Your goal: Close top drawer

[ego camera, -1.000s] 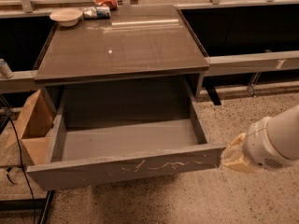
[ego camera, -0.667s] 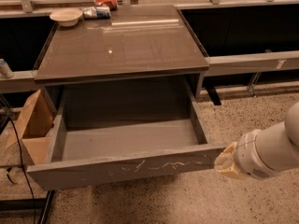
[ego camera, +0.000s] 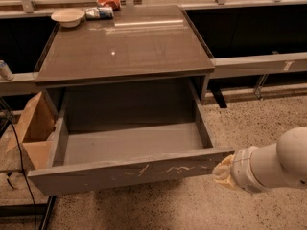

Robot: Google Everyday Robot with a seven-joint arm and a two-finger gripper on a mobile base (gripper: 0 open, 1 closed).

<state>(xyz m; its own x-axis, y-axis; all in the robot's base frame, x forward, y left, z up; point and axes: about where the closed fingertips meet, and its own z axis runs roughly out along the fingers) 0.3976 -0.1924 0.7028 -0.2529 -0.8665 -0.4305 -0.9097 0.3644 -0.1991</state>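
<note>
The top drawer is a wide, deep grey drawer pulled fully out from under the grey cabinet top. Its inside is bare. Its flat front panel has pale whitish scratch marks near centre-right. My gripper is at the end of the white arm coming in from the lower right. Its pale tip sits right at the right end of the drawer's front panel, at panel height.
A white bowl, a lying can and a red packet are at the back of the cabinet top. An open cardboard box stands on the floor left of the drawer. A black cable runs down at the left.
My arm has lowered and drawn left, bringing the gripper tip up to the right end of the drawer's front panel. The drawer stands as open as before.
</note>
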